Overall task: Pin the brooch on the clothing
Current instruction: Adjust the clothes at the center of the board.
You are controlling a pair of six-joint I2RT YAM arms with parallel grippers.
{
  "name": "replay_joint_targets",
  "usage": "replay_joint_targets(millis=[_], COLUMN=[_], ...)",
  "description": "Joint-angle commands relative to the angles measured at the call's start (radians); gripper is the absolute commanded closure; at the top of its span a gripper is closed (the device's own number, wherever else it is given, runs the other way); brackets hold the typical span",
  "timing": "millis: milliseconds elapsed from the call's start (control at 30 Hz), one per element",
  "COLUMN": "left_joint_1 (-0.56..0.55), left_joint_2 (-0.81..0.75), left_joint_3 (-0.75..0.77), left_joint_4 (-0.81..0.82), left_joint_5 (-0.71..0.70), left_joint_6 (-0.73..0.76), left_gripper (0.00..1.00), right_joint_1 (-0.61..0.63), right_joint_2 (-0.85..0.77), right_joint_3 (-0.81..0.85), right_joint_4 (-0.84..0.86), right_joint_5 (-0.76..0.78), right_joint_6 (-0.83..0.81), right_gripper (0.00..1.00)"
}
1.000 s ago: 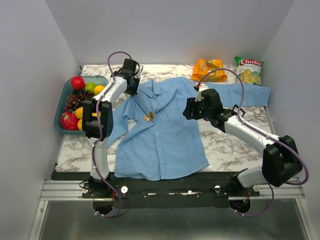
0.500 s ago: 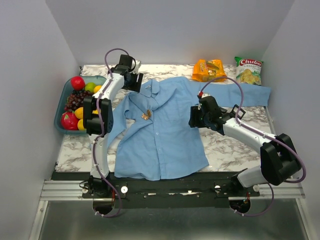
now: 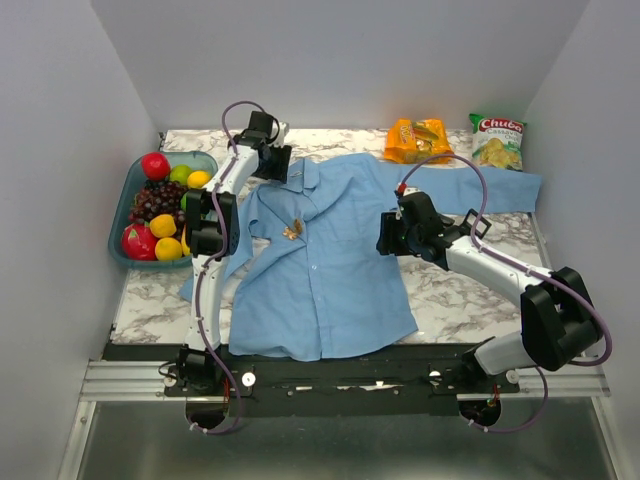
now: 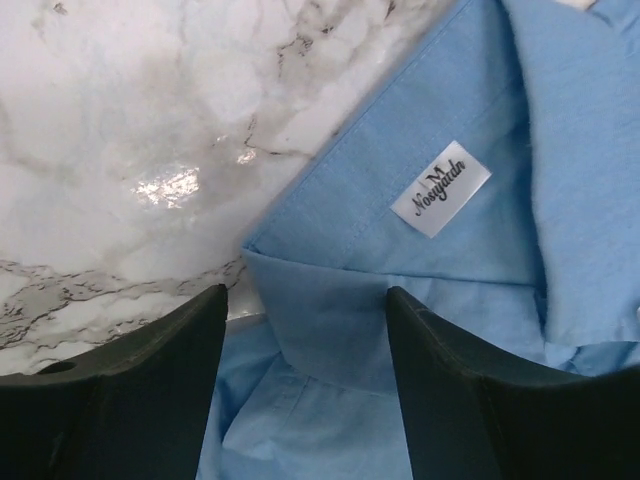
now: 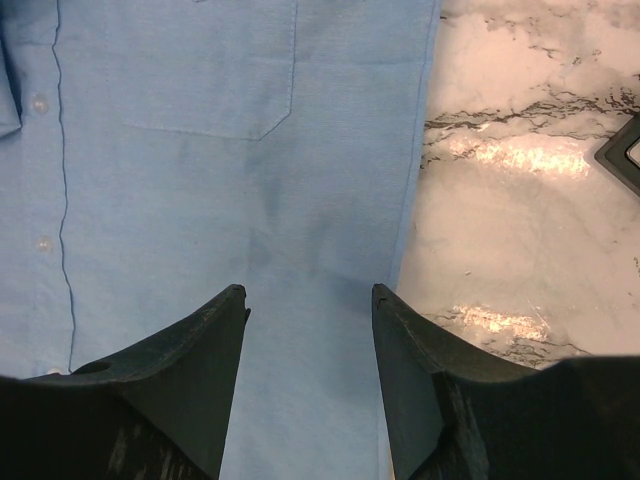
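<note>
The clothing, a light blue shirt (image 3: 330, 260), lies spread front-up on the marble table. The brooch (image 3: 293, 232), tiny and orange-gold, sits on the shirt's chest just below the collar. My left gripper (image 3: 278, 168) hovers at the collar's left side. In the left wrist view it (image 4: 305, 300) is open, with the collar's point (image 4: 320, 320) lying loose between the fingers and a white label (image 4: 440, 188) beyond. My right gripper (image 3: 385, 237) is open over the shirt's right edge. In its own view it (image 5: 308, 295) straddles the fabric near the chest pocket (image 5: 210, 70).
A teal tray (image 3: 116, 240) of fruit stands at the left edge. An orange snack pack (image 3: 418, 138) and a Chuba chips bag (image 3: 497, 138) lie at the back. A black tray's corner (image 5: 622, 160) shows right of the shirt's side.
My left gripper was shut at the collar and has opened, letting the fabric drop; its arm shifted slightly right. The right gripper moved lower and toward the front of the table, then held still.
</note>
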Motion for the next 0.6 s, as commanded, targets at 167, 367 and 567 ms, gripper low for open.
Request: replay_joint_targets(millis=[167, 367, 567], left_joint_1=[-0.002, 0.000, 0.003], left_joint_2=[0.019, -0.025, -0.036], left_joint_3=[0.068, 0.074, 0.073], left_joint_4=[0.025, 0.146, 0.380], left_joint_5=[0.143, 0.160, 0.114], left_joint_6=[-0.030, -0.053, -0.025], left_gripper=[0.95, 1.00, 1.00], right_joint_1=[-0.002, -0.002, -0.004], right_joint_2=[-0.003, 0.000, 0.031], right_joint_3=[-0.009, 0.009, 0.067], right_joint_4=[0.004, -0.007, -0.062], right_joint_5=[-0.017, 0.003, 0.063], right_joint_6=[0.015, 0.012, -0.001], right_gripper=[0.39, 0.39, 0.39])
